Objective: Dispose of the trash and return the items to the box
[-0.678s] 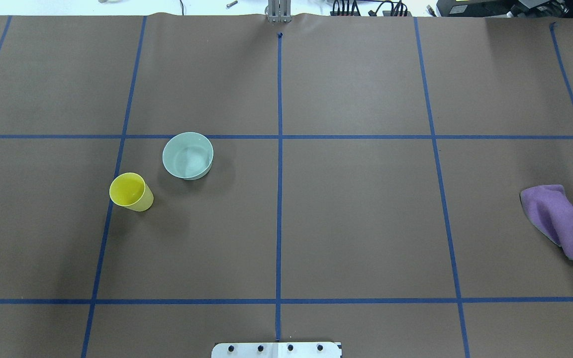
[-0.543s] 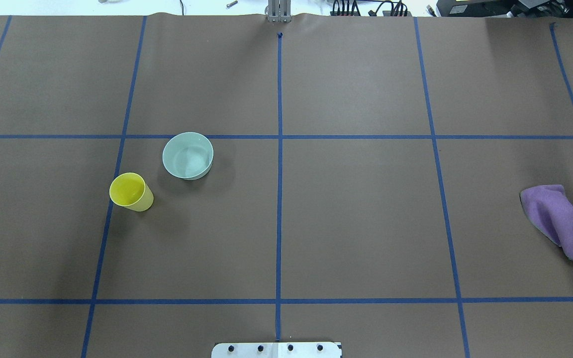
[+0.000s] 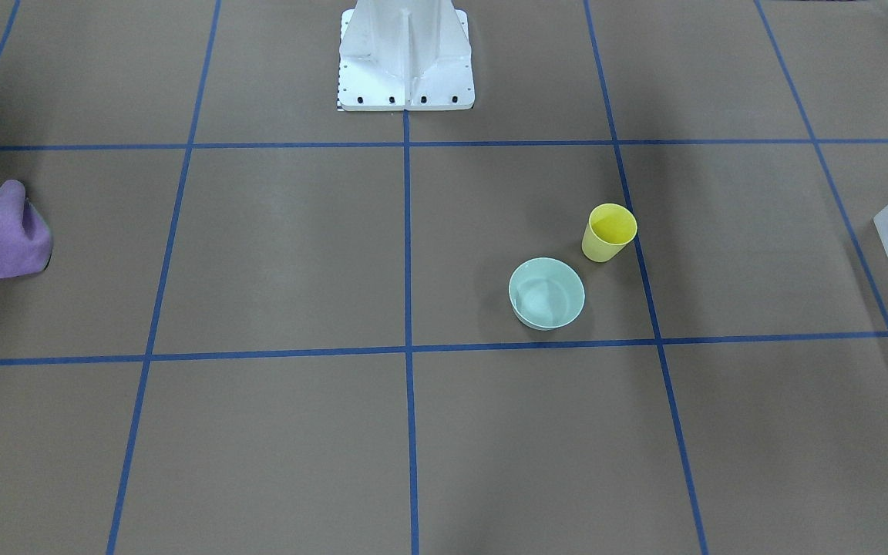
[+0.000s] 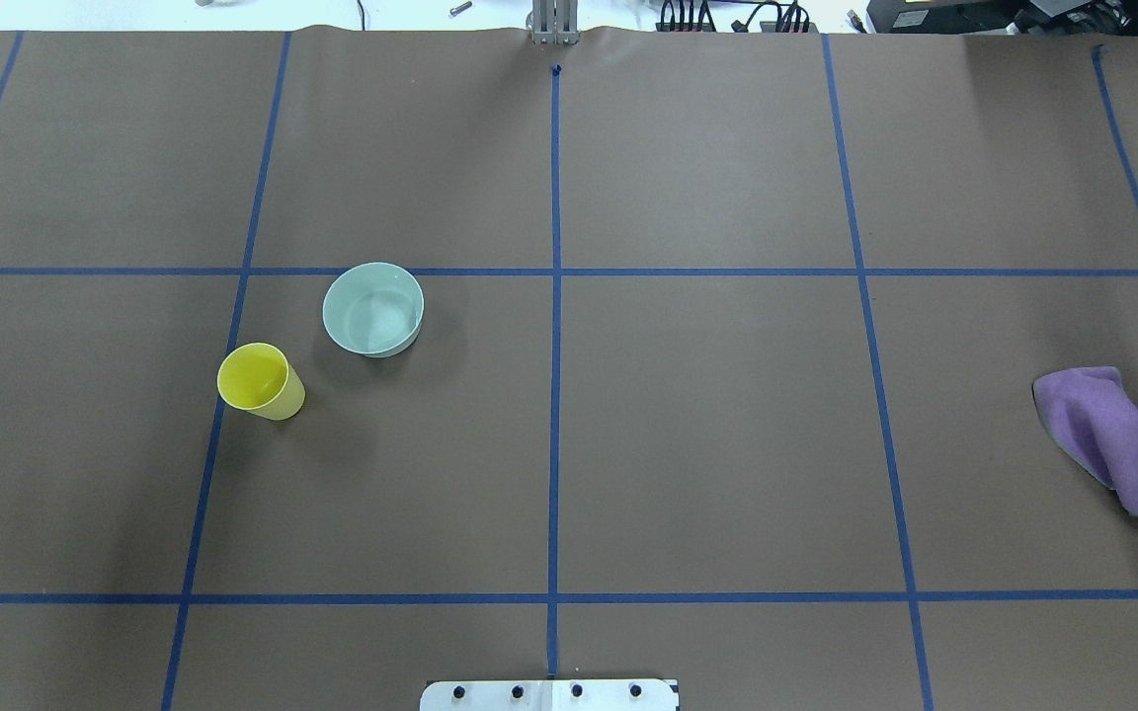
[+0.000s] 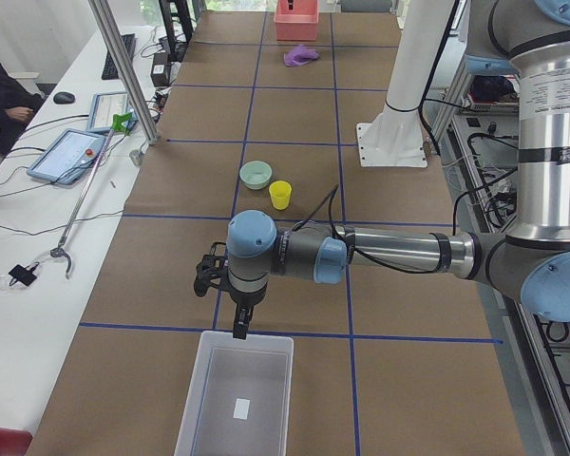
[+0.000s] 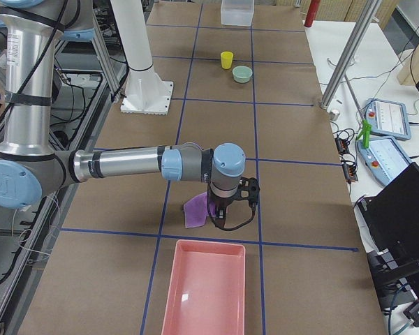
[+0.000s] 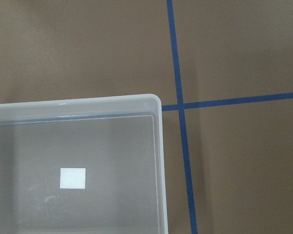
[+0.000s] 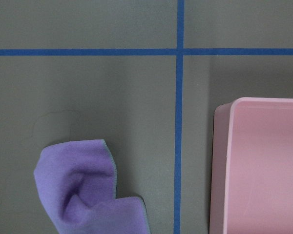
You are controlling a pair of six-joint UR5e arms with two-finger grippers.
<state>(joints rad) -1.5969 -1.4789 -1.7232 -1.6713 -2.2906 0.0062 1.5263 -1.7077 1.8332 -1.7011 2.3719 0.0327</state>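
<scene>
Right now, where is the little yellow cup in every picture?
Exterior front-facing: yellow cup right of centre.
Overhead exterior: yellow cup left of centre.
Exterior left: yellow cup just above centre.
Exterior right: yellow cup far away, near the top.
Left wrist-mounted: not in it.
Right wrist-mounted: not in it.
Landmark: the mint-green bowl stands close beside it in all four.

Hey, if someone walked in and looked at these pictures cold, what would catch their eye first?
Probably the bright yellow cup and the mint-green bowl, upright and close together but not touching, on the robot's left. Then the purple cloth crumpled far right, near a pink tray. In the side views both arms stretch out low: the left arm toward the frosted bin, the right arm by the cloth.
</scene>
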